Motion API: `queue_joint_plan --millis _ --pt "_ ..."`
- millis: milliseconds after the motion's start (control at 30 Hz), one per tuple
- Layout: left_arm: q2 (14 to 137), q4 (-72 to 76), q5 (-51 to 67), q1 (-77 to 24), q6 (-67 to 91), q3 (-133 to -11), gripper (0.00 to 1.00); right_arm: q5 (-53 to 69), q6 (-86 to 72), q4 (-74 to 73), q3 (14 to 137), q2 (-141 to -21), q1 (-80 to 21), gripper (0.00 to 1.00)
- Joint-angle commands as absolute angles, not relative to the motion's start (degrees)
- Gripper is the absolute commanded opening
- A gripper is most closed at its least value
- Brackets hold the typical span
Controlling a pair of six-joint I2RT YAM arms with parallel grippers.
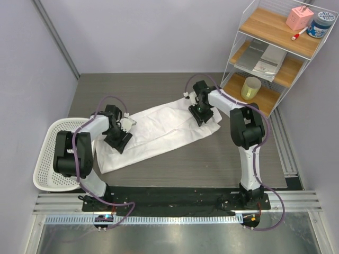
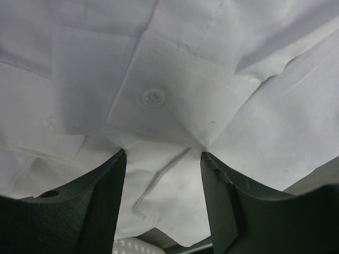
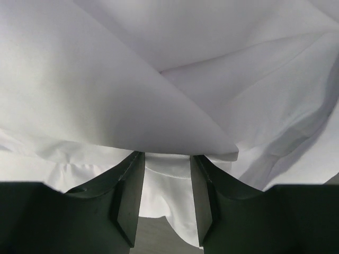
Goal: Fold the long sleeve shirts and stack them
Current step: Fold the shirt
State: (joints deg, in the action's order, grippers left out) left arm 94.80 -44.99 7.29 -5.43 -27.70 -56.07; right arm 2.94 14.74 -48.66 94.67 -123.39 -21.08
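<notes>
Shirt (image 1: 159, 135) mid-fold on surface (image 1: 212, 159). My L end effector (image 2: 162, 153) & R end effector (image 3: 167, 156) sit half-open astride cloth, seemingly no pinch. Next: slide and turn shirt flat, right end toward back.

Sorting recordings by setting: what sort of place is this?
Probably a lab test cell, not a home: plain grey partition walls, a metal rail fronting the table, and a wire shelf of props beside it.
</notes>
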Motion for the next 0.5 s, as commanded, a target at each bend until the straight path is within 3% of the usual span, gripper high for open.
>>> queue_joint_plan --millis 0,267,467 --pt "93.96 -50.79 8.08 -4.83 -27.69 -55.37 0.6 -2.17 18.01 -40.6 104.72 -137.69 -22.59 0.45" --pt "86.06 -52.39 20.12 -4.92 -31.37 -57.57 0.64 -12.47 20.03 -39.02 131.88 -152.3 -23.2 0.39" --pt "83.5 -52.65 18.11 -5.71 -41.47 -56.95 0.65 -13.27 22.58 -34.37 130.45 -148.38 -24.17 0.43"
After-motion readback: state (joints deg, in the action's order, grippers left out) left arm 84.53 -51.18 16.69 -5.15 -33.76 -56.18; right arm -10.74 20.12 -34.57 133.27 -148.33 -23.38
